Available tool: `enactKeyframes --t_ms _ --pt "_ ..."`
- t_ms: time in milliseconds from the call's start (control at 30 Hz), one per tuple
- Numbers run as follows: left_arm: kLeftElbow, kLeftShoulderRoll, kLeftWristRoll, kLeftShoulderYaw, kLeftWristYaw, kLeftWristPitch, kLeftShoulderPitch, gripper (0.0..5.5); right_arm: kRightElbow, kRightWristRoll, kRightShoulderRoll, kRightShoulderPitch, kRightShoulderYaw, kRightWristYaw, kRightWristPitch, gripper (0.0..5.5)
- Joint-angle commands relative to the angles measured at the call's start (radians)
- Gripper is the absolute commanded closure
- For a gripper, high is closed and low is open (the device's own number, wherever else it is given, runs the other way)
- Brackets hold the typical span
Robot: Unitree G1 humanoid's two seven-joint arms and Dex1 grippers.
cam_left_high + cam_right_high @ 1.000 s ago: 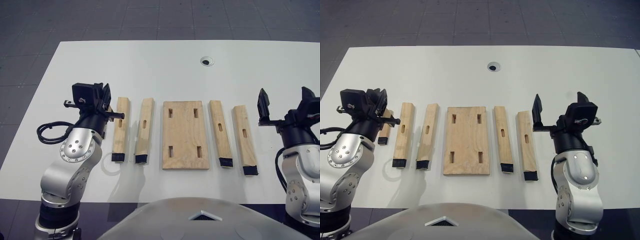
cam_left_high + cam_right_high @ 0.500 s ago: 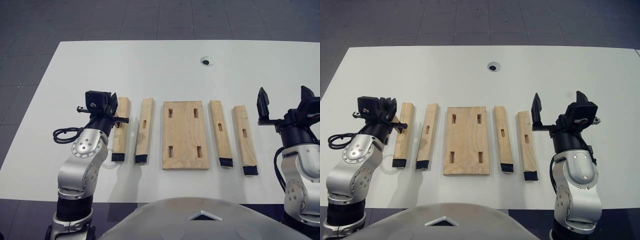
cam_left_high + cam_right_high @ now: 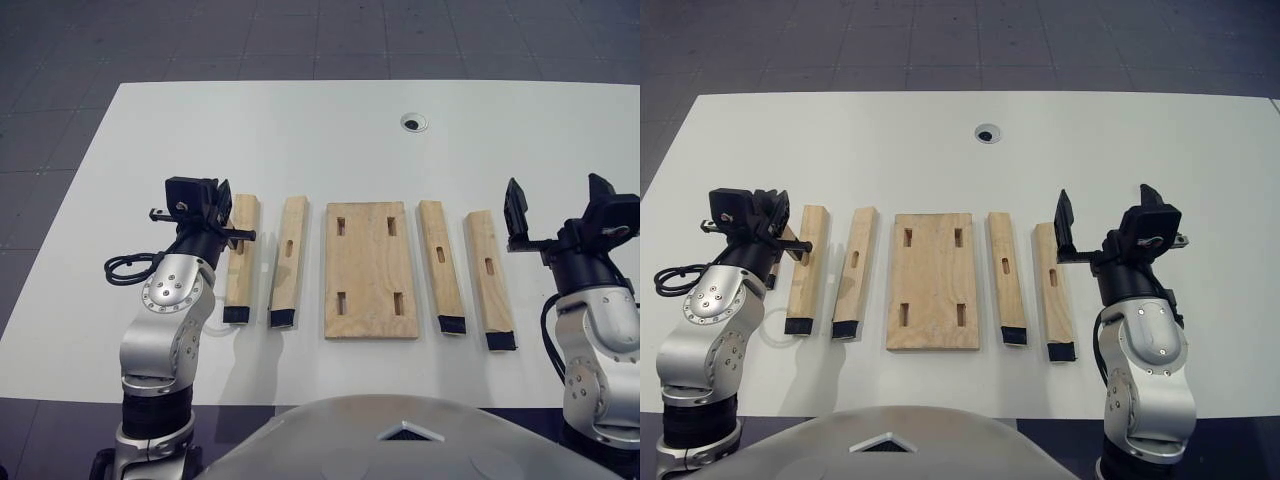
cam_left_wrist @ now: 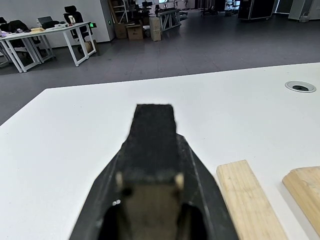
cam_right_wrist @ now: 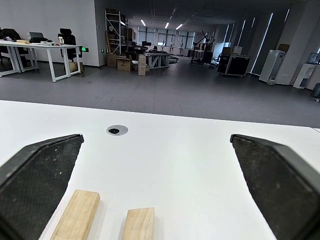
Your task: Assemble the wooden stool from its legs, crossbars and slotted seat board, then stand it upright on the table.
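Nothing is joined yet: the legs (image 3: 241, 258) and slotted seat board (image 3: 371, 270) lie flat and apart on the counter (image 3: 300, 130), left claw (image 3: 216, 200) closed, right claw (image 3: 556, 192) wide open.

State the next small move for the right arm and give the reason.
Probably lower the right gripper and shift it slightly left, over the rightmost leg. Its jaws stand open and empty just beside that leg, which lies flat and untouched on the table. The left gripper is shut, so it looks less ready to grasp.
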Motion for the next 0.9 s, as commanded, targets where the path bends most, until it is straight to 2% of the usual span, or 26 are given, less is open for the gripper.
enactKeyframes --t_ms 33,500,900 --pt "-0.017 -0.016 0.018 0.006 -0.010 0.028 -0.012 5.07 0.013 -0.010 0.001 -0.008 0.002 0.004 -0.007 0.00" --pt "0.012 -0.055 0.065 -0.012 -0.041 0.024 0.010 5.07 0.026 -0.015 0.004 -0.003 0.004 0.013 -0.023 0.00" --pt "0.145 -0.114 0.160 -0.052 -0.045 -0.053 0.072 5.07 -0.024 -0.005 0.005 -0.007 -0.007 0.004 -0.003 0.00"
